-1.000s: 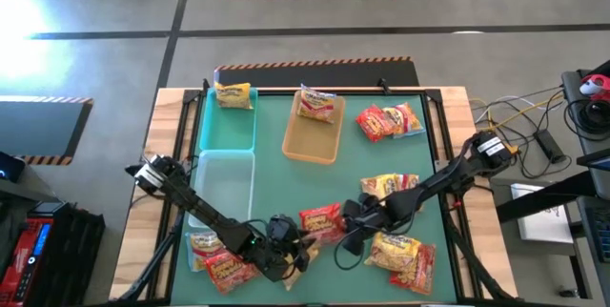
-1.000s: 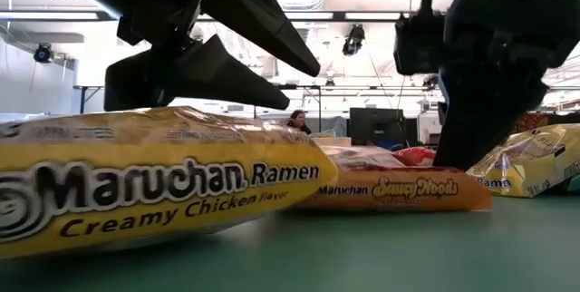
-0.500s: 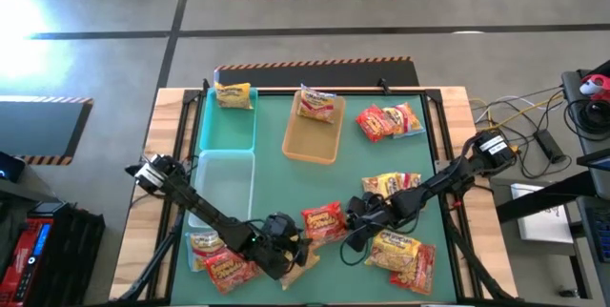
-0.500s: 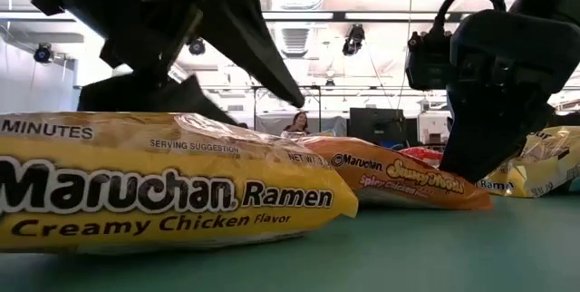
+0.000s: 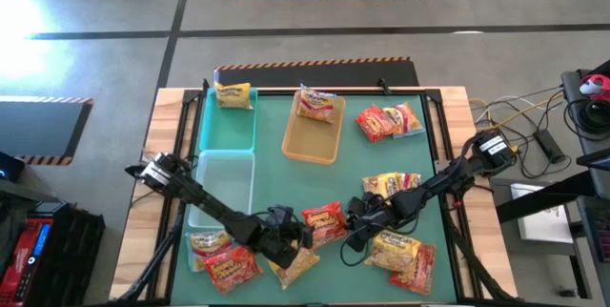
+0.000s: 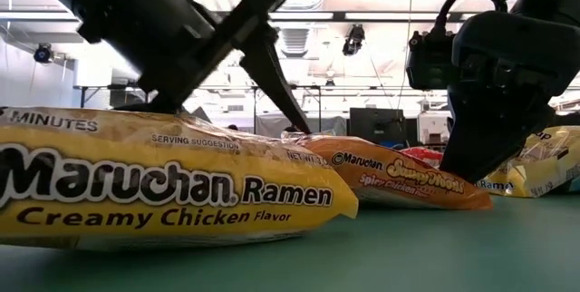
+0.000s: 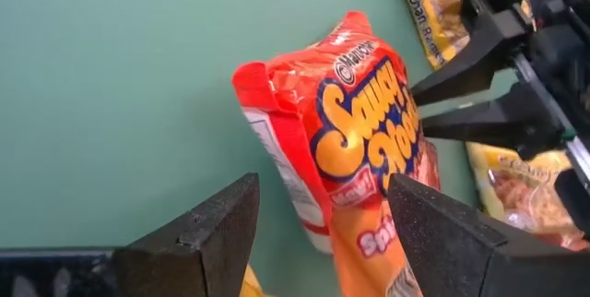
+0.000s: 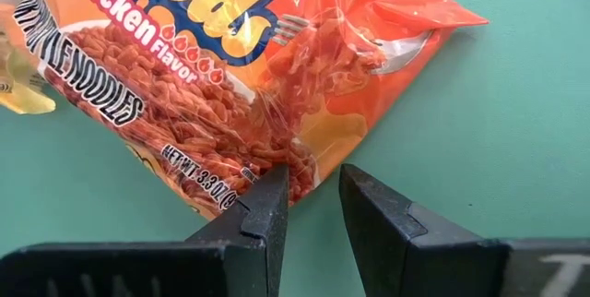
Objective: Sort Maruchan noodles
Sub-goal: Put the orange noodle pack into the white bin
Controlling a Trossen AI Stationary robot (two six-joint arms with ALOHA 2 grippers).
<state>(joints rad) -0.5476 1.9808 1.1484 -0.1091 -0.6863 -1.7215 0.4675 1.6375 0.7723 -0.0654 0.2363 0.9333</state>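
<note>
An orange-and-red noodle packet (image 5: 324, 223) (image 7: 359, 131) lies near the table's front, between my two grippers. My left gripper (image 5: 290, 240) (image 7: 318, 196) is open on its left, fingers pointing at it. Below that gripper a yellow Creamy Chicken packet (image 5: 295, 265) (image 6: 163, 183) lies flat on the table. My right gripper (image 5: 351, 219) (image 8: 313, 182) stands at the orange packet's right end with a narrow gap between its fingers, and green table shows through the gap. My left gripper hangs just over the yellow packet's far edge (image 6: 181, 124); whether a finger rests on it, I cannot tell. My right gripper comes slanting down from the table's right, fingertips (image 8: 277, 186) at the orange packet's corner (image 8: 300, 172); whether they touch it, I cannot tell.
At the far left a teal tray (image 5: 227, 126) holds one yellow packet, and a clear tray (image 5: 225, 188) sits nearer. A tan tray (image 5: 313, 140) holds another packet. More packets lie at the far right (image 5: 389, 121), the near right (image 5: 400, 255) and the near left (image 5: 219, 261).
My left gripper has rolled about its own axis and gone down and toward the orange packet. The yellow packet, earlier tilted with one end raised, now lies flat on the table. The orange packet's end nearer my left gripper has come up a little.
</note>
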